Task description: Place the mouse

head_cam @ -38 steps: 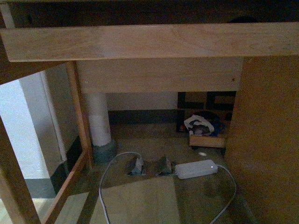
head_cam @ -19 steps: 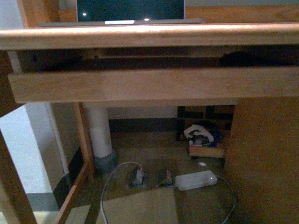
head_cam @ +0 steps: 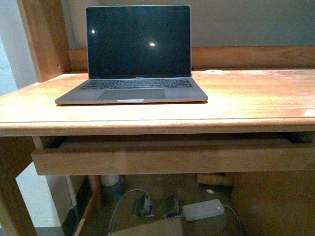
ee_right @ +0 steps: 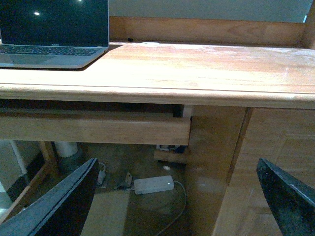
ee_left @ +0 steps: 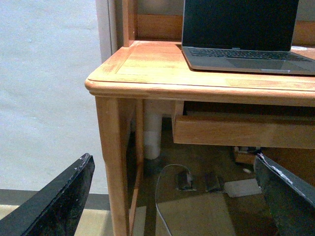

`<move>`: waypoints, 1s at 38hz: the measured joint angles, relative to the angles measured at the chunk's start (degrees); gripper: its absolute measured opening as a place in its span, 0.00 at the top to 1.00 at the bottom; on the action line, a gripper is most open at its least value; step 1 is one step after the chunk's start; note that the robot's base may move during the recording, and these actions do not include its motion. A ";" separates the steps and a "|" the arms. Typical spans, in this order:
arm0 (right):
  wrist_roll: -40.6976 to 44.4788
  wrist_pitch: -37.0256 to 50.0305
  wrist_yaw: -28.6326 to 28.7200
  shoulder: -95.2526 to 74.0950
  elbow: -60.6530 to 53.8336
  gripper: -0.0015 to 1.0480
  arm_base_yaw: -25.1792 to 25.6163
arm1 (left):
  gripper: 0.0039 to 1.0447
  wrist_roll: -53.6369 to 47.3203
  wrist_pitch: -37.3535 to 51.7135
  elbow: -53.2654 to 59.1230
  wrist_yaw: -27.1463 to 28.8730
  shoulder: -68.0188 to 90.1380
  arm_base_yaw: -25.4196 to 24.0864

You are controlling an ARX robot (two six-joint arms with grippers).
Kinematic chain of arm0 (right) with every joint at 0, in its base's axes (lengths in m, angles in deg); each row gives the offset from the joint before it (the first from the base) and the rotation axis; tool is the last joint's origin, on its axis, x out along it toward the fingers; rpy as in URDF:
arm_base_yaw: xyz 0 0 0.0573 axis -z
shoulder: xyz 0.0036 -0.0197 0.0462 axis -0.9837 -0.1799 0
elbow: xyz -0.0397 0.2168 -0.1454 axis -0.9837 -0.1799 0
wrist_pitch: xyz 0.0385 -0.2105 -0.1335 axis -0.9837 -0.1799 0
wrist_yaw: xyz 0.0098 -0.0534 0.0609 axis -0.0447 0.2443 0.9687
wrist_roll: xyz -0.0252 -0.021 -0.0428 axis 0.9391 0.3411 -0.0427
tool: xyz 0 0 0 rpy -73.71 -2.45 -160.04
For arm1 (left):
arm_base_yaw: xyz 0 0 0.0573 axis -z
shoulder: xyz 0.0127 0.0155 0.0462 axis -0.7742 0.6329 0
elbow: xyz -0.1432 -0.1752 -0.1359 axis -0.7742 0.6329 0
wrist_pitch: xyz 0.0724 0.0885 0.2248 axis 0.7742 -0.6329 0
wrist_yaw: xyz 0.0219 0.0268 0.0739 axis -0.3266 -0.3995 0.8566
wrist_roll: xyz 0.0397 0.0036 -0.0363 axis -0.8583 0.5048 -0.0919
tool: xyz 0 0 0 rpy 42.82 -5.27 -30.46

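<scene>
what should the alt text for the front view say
An open laptop with a dark screen sits left of centre on a wooden desk. A wooden shelf front runs under the desktop, and a white power brick lies on the floor beneath.

Left gripper (ee_left: pixel 172 164): open wide, jaws well apart.
Left fingers (ee_left: pixel 61 204): two black, flat blades, each slanting inward from base to tip, with whitish scuffs along the edges near the tips.
Right gripper (ee_right: pixel 177 167): open wide, jaws spread about as far as the left's.
Right fingers (ee_right: pixel 61 206): two matte black blades, slanting like the left pair, with cleaner edges.
Wrists: both held level and facing forward, so each pair of fingers points straight ahead.
</scene>
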 joint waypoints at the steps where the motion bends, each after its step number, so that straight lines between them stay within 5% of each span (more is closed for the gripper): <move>1: 0.00 -0.07 0.00 0.00 0.00 0.06 0.00 | 0.06 0.00 -0.02 0.00 -0.04 0.00 0.00; 6: 0.00 -0.07 0.00 0.00 0.00 0.06 0.00 | 0.06 0.00 0.00 0.00 -0.04 0.02 0.00; 21: 0.02 -0.04 0.00 0.00 0.00 0.06 0.00 | 0.06 27.43 46.84 -6.25 -6.40 52.59 6.97; 38: 0.00 -0.07 -0.02 0.00 0.00 0.06 0.00 | 0.06 54.14 73.33 -15.06 -5.79 91.01 12.70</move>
